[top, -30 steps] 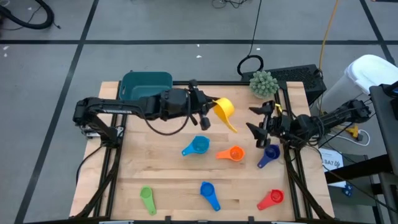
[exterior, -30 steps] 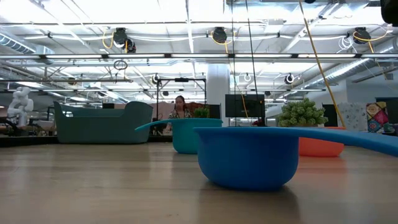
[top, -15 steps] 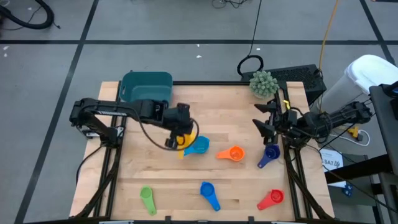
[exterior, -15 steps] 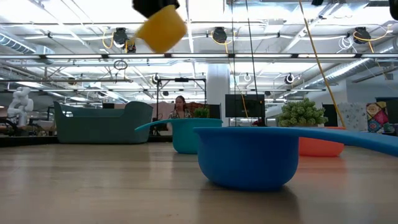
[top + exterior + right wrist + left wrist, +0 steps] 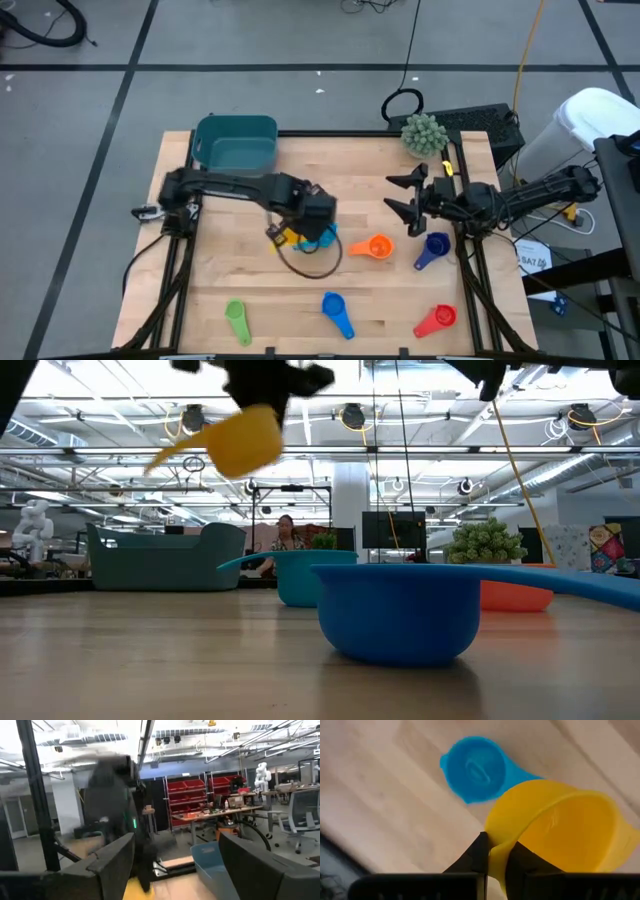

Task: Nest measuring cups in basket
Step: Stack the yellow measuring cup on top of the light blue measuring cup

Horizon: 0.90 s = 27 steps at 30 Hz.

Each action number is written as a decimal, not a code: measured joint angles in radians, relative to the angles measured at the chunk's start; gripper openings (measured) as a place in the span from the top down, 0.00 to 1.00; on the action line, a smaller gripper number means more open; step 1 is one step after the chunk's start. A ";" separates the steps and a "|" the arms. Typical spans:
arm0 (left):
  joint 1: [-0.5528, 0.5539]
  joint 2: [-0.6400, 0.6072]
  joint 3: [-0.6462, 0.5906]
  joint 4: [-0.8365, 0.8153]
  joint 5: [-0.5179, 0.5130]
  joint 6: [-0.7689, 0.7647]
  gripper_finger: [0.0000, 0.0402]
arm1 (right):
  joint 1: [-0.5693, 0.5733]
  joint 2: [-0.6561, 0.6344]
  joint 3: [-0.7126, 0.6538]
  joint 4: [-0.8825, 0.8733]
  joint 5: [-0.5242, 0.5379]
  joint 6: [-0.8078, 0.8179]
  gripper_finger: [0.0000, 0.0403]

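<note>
You are carrying the yellow measuring cup point(image 5: 560, 835), pinched by its handle in the left tool point(image 5: 300, 222), above the light blue measuring cup point(image 5: 472, 768) on the counter point(image 5: 260, 290). Next, I judge, lower it inside that cup. The right tool point(image 5: 404, 196) is waiting spread; the teal basket point(image 5: 235, 145) stands well apart.

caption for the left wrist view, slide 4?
Left gripper holds the yellow cup above the light blue cup on the table.

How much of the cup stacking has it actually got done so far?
Nothing looks nested yet: the basket appears empty. In hand: the left gripper holds the yellow cup above the light blue cup. The right gripper waits open. The orange, dark blue, green, blue and red cups remain scattered.
</note>
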 joint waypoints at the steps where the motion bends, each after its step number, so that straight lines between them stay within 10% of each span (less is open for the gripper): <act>1: 0.006 0.011 0.007 0.031 0.034 -0.004 0.93 | 0.000 -0.001 0.000 -0.005 -0.001 -0.004 0.30; 6: 0.024 0.053 0.046 0.042 -0.109 0.062 0.93 | 0.002 -0.016 0.008 -0.017 -0.027 -0.018 0.30; 27: 0.038 0.155 0.042 0.153 -0.032 -0.017 0.93 | 0.002 -0.033 0.008 -0.061 -0.080 -0.007 0.30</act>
